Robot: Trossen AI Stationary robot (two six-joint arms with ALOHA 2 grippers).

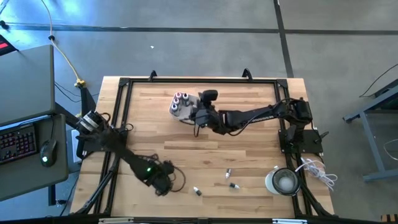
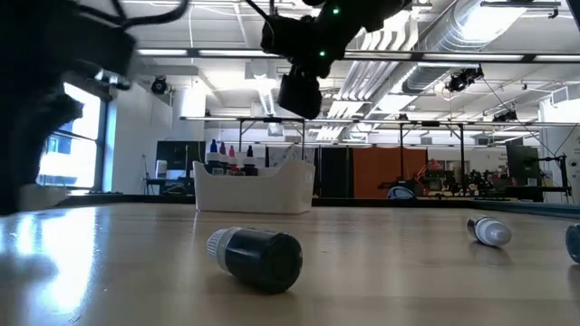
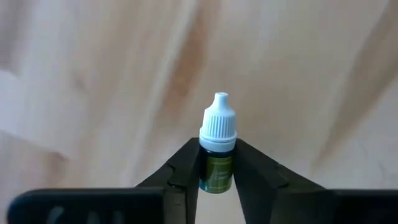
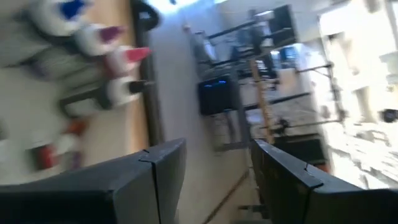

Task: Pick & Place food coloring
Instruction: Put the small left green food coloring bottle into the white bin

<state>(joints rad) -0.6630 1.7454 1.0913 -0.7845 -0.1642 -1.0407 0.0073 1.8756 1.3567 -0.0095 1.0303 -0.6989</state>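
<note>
In the left wrist view, the left gripper (image 3: 217, 177) pinches a small green dropper bottle (image 3: 217, 169) with a white pointed cap; the two dark fingers (image 3: 183, 168) press its body from both sides and the cap sticks out beyond the fingertips. From above, that gripper (image 1: 163, 182) sits at the near edge of the wooden table (image 1: 205, 146), well apart from the white tray (image 1: 181, 107).

Three more bottles lie loose on the boards between the left gripper and the round clear container (image 1: 284, 180): one (image 1: 197, 191) closest to the gripper, then two close together (image 1: 233, 185) (image 1: 228, 173). The low view shows one dark bottle (image 2: 258, 256) with a pale cap lying on its side near the camera, and a pale one (image 2: 489, 232) on its side farther right.

The right gripper (image 1: 200, 113) hangs just beside the tray, its arm reaching across from the table's right side. In its wrist view the fingers (image 4: 152, 180) stand spread wide with nothing between them, and the gripper (image 4: 217, 180) looks past capped bottles (image 4: 118, 59) standing in the tray. Counted from above, about four caps (image 1: 180, 99) show in the tray; the low view shows several coloured caps (image 2: 231, 156) rising over its white wall (image 2: 254, 192).

The table is pale plank wood inside a black frame. Beyond it lies a grey concrete floor, a desk with a keyboard (image 1: 15, 144) and mouse on the left, and a large workshop hall with ceiling ducts and strip lights.
</note>
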